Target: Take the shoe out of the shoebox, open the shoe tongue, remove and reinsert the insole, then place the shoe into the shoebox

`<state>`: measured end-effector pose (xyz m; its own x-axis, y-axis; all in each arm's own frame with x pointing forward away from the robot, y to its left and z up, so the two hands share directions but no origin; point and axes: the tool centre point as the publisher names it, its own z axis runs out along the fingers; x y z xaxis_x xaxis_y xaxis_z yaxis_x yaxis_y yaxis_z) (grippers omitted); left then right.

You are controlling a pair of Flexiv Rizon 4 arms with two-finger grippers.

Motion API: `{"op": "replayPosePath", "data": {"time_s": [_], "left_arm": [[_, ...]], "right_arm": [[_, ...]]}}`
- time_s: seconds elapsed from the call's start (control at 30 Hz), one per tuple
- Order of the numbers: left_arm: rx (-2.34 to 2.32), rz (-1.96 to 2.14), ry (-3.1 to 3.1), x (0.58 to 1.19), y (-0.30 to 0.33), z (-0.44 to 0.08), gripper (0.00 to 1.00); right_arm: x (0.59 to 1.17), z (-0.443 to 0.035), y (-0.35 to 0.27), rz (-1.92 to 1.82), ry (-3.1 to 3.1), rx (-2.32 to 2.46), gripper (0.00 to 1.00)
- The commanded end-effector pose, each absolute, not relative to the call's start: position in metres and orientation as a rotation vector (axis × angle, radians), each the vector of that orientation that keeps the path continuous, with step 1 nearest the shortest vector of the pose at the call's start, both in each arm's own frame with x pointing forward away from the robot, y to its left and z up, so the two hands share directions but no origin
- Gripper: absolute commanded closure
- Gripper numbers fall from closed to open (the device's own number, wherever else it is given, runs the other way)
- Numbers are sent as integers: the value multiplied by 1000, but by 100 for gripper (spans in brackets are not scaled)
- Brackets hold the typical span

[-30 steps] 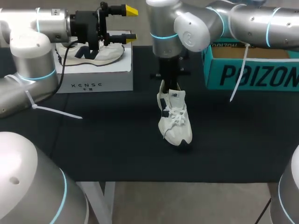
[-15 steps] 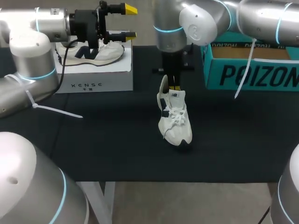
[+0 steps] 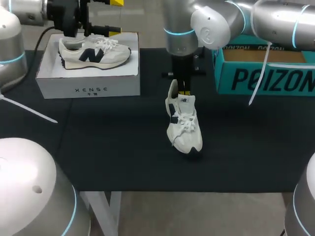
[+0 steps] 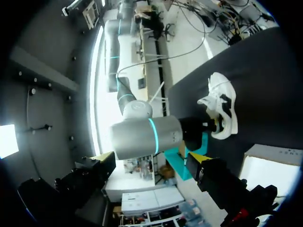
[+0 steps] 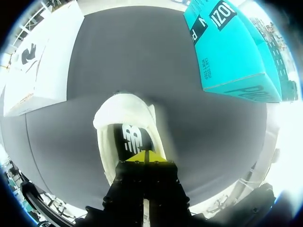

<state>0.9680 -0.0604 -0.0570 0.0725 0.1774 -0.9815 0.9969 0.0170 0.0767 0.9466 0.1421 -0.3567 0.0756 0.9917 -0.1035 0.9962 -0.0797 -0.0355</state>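
Note:
A white shoe (image 3: 184, 129) with a dark logo stands on the black table, toe towards the front edge. My right gripper (image 3: 183, 91) comes straight down into its opening behind the tongue. In the right wrist view the right gripper (image 5: 146, 156) is shut, its yellow tips against the dark insole (image 5: 132, 138) at the heel end; whether it pinches the insole is hidden. My left gripper (image 3: 111, 17) is open and empty, high above the white shoebox (image 3: 88, 84). From the left wrist the shoe (image 4: 220, 110) lies far ahead of the left gripper (image 4: 152, 163).
A second white shoe (image 3: 93, 53) lies in the white shoebox at the back left. A teal box (image 3: 266, 73) stands at the back right, close to my right arm. Black table surface stretches to the left and front of the standing shoe.
My left arm has drawn back to the left and upward, uncovering the white shoebox. My right arm has shifted slightly up and right; the shoe has stayed in place.

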Motion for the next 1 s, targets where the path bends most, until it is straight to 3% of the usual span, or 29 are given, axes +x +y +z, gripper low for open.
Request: {"op": "replayPosePath", "data": {"time_s": [0.03, 0.4, 1.0], "left_arm": [[1431, -1083, 1346, 960, -24, -47, 0], [1366, -989, 1578, 943, 8, -47, 0], [1366, -989, 1578, 943, 8, -47, 0]], "right_arm": [[944, -355, 141, -158, 2095, 2266, 100], [937, -352, 146, -196, 2087, 2252, 100], [912, -355, 152, -139, 2133, 2275, 100]]}}
